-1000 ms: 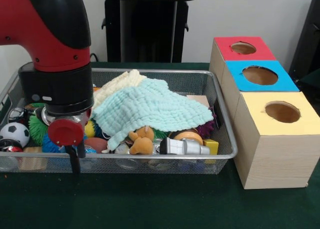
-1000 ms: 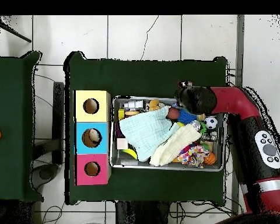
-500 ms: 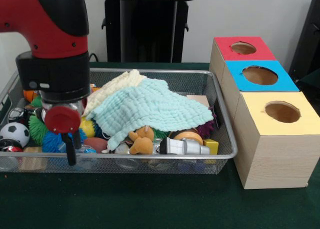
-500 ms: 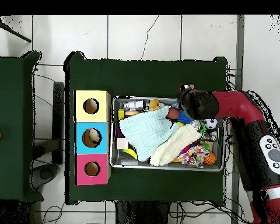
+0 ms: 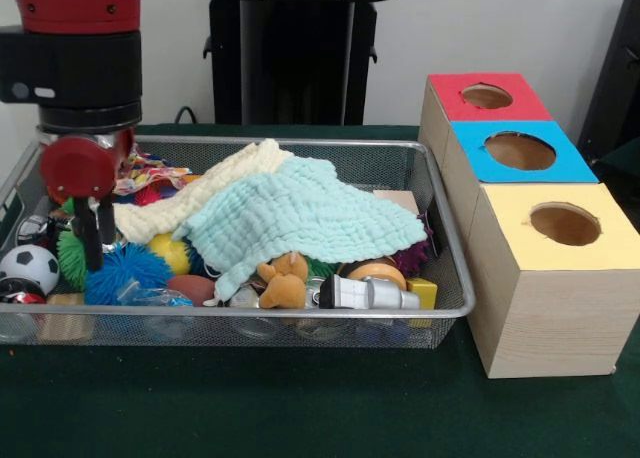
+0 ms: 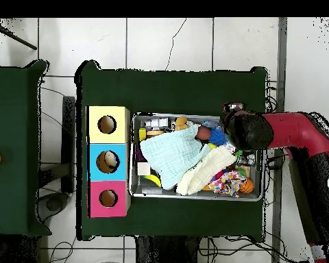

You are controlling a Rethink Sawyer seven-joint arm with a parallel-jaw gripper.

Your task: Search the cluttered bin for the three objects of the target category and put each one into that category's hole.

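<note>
At the wire bin (image 5: pixel 440 243)'s crowded end, your gripper (image 5: pixel 92 240) hangs with fingers fully open, gripping nothing, just above the blue spiky ball (image 5: pixel 125 270) beside the soccer ball (image 5: pixel 27 266). That rubbery ball should be light and squashy; you would best pinch it across its middle, not by the spikes.

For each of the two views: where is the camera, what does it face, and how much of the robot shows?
Front view: low across the table, facing the bin and boxes; the arm's end and gripper show.
Overhead view: above, looking straight down on table, bin and boxes; the red arm enters from the right.
Shared: bin, cloths, three boxes, arm.
</note>
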